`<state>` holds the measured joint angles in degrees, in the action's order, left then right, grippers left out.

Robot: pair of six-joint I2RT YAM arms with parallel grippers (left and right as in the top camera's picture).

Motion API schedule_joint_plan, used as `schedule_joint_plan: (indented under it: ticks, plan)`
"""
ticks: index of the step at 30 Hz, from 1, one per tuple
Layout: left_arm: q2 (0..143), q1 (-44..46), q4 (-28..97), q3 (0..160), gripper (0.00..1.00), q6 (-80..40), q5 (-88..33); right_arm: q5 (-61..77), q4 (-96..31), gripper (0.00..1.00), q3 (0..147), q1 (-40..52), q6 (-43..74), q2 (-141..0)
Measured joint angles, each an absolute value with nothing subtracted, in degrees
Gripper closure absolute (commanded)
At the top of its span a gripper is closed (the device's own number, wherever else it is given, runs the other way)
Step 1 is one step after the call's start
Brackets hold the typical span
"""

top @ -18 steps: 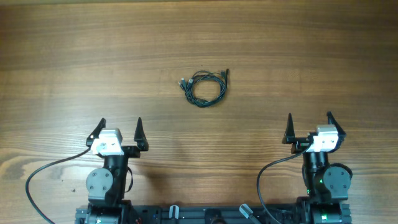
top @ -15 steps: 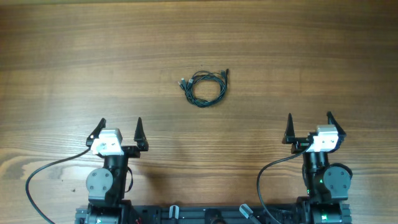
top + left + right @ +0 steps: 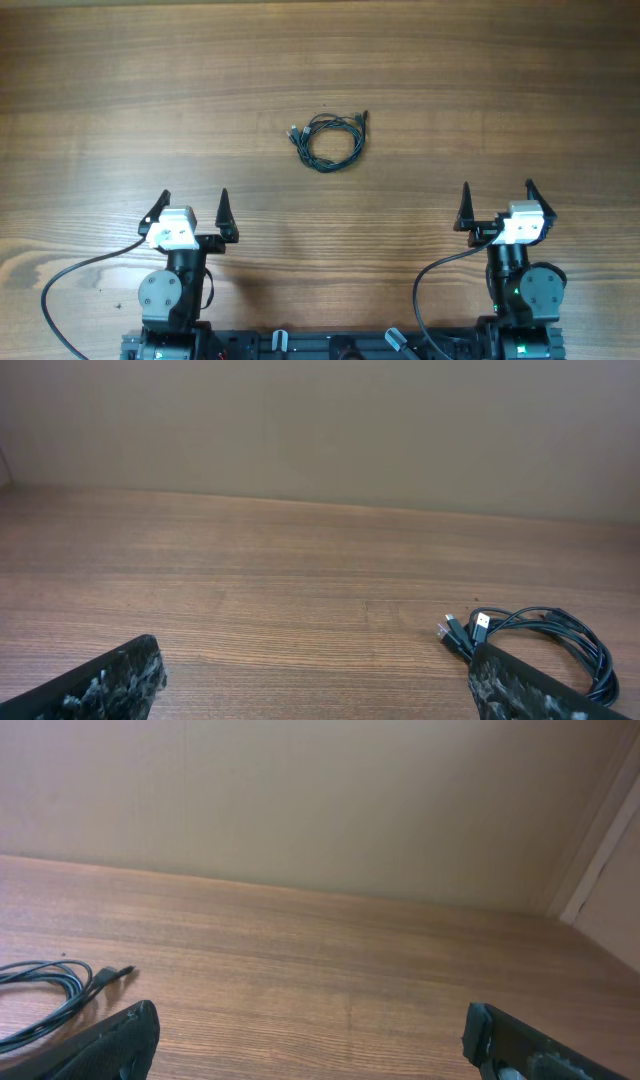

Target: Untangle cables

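Note:
The cables (image 3: pixel 330 140) lie as a small dark coil on the wooden table, at the middle and toward the far side, with a silvery plug end at the coil's left and a dark plug at its upper right. My left gripper (image 3: pixel 192 208) is open and empty near the front left, well short of the coil. My right gripper (image 3: pixel 497 203) is open and empty near the front right. In the left wrist view the coil (image 3: pixel 545 640) lies at the right, partly behind my right finger. In the right wrist view part of the coil (image 3: pixel 50 990) shows at the left edge.
The wooden table (image 3: pixel 500 80) stretches wide on all sides of the coil. A beige wall (image 3: pixel 320 430) stands behind the table's far edge. Thick black arm cables (image 3: pixel 70 285) run from the arm bases at the front edge.

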<state>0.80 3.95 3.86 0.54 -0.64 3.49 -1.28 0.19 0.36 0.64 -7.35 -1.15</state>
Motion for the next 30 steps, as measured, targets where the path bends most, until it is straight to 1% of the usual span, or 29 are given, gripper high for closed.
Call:
schedule_joint_plan:
  ticks: [30]
  plan:
    - [0.80,3.95,3.86,0.54,0.00,-0.69,3.25,-0.67,0.14,0.00,0.36,0.64,-6.26,-1.15]
